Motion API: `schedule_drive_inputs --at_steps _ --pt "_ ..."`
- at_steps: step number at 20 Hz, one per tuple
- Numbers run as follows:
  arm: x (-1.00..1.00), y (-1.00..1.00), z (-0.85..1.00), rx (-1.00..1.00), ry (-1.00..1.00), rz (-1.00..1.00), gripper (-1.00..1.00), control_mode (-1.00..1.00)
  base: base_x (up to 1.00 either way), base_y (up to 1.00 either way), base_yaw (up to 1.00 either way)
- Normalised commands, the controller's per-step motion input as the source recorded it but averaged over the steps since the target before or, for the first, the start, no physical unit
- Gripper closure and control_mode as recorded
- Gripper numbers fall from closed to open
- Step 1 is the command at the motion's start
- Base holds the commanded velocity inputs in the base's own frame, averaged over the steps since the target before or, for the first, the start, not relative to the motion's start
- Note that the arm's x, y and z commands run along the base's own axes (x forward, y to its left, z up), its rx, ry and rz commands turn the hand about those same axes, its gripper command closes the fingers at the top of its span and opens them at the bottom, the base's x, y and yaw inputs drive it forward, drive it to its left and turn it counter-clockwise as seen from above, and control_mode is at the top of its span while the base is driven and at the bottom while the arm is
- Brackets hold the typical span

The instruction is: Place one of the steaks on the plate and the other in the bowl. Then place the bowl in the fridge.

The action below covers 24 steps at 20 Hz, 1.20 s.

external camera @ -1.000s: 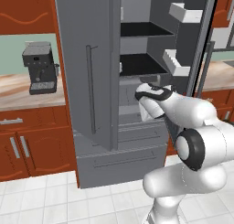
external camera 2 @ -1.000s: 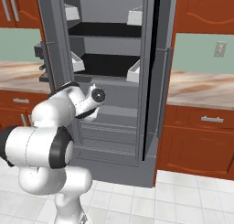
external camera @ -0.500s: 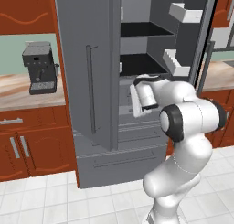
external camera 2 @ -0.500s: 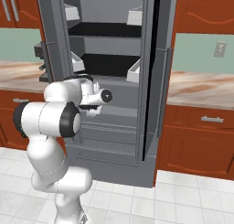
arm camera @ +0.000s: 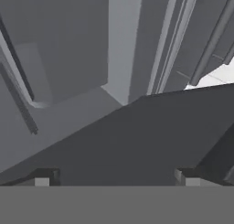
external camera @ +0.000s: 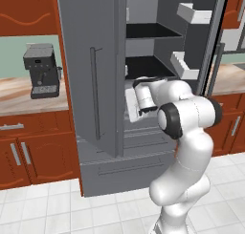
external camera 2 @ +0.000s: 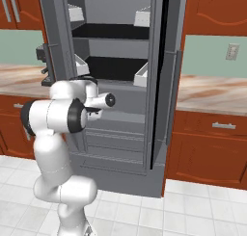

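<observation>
since a moment ago the arm has moved only a little, and the hand is still at the fridge [external camera: 107,85] shelves.

the tool [arm camera: 114,175] is wide open and holds nothing. in the hand view its two small dark tips stand far apart, with a dark grey slope between them. in the left base view the hand hangs just in front of the open fridge, at the level of the lower shelf [external camera: 148,66].

the bowl, the plate and the steaks cannot be seen in these pictures, so i cannot tell if the bowl is in the fridge. the empty open tool makes me think it may have just let go of something, but that is a guess.

to do this step well, the arm should swing left, slowly, to push the left fridge door open, and keep its elbow away from the open door [external camera 2: 161,76] and the white door bins [external camera: 184,66]. it should swing sideways now, with the hand against the inside of the left door.

the fridge is grey and smooth like metal, tall and boxy, with a long thin bar handle [external camera: 95,92]. inside it is dark, with flat black shelves. the door bins are small white boxes with hard corners. beside the fridge are red-brown wood cupboards [external camera 2: 212,148] and a pale, stone-like tabletop [external camera 2: 212,93]. a dark coffee machine [external camera: 42,70] sits at the back edge of the tabletop on the other side of the fridge. the floor [external camera 2: 193,216] is white tiles.
</observation>
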Motion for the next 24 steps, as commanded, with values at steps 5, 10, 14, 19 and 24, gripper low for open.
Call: schedule_drive_inputs --at_steps 5,10,14,19,24 --pt "0.03 0.56 0.0 0.0 0.01 0.19 -1.0 -1.0 0.0 0.0 0.0" --pt "-0.23 0.7 0.0 0.0 0.01 0.26 -1.0 -1.0 0.0 0.0 0.0" --pt "-0.53 0.99 -0.07 0.0 0.01 0.23 -1.0 -1.0 0.0 0.0 0.0" --pt "-0.53 1.0 -0.12 -0.01 0.0 0.08 -1.0 -1.0 0.0 0.0 0.0" --pt "-0.49 1.0 -0.33 0.01 -0.19 0.0 -1.0 -1.0 0.0 0.0 0.0"
